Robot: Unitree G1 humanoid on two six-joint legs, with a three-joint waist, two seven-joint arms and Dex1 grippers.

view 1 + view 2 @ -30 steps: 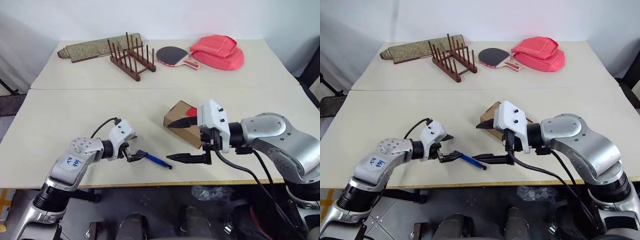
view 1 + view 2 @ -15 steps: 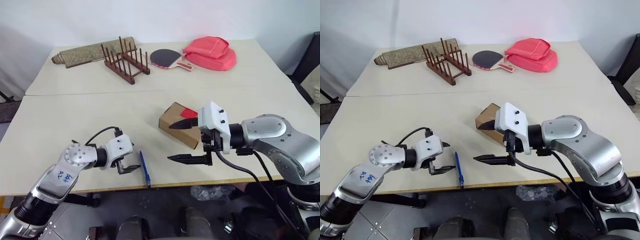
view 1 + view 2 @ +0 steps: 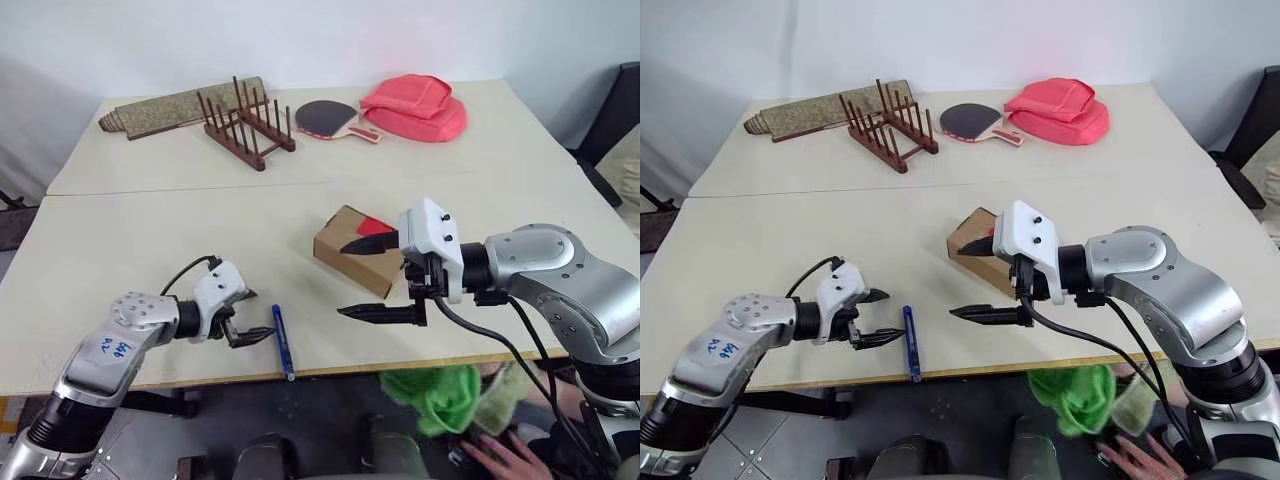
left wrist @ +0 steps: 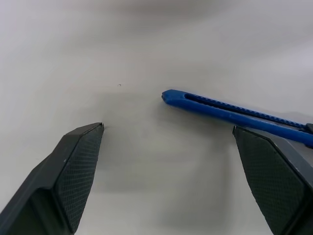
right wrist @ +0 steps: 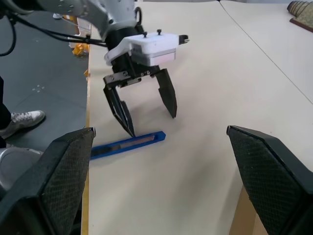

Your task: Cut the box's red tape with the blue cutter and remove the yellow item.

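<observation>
Both grippers stand spread and empty. A second ago the left gripper (image 3: 252,328) was already open beside the blue cutter (image 3: 281,342); the cutter still lies free on the table (image 3: 120,250), just beside it. The right gripper (image 3: 370,278) hovers near the box (image 3: 345,246), whose red tape (image 3: 374,226) faces up.

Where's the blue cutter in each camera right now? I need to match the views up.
Left eye view: blue cutter flat on the table near the front edge, just right of the left gripper.
Right eye view: same spot, beside the left gripper.
Left wrist view: crossing toward one finger.
Right wrist view: lying under the left gripper's fingertips.
Shared landmark: the open left gripper.
</observation>
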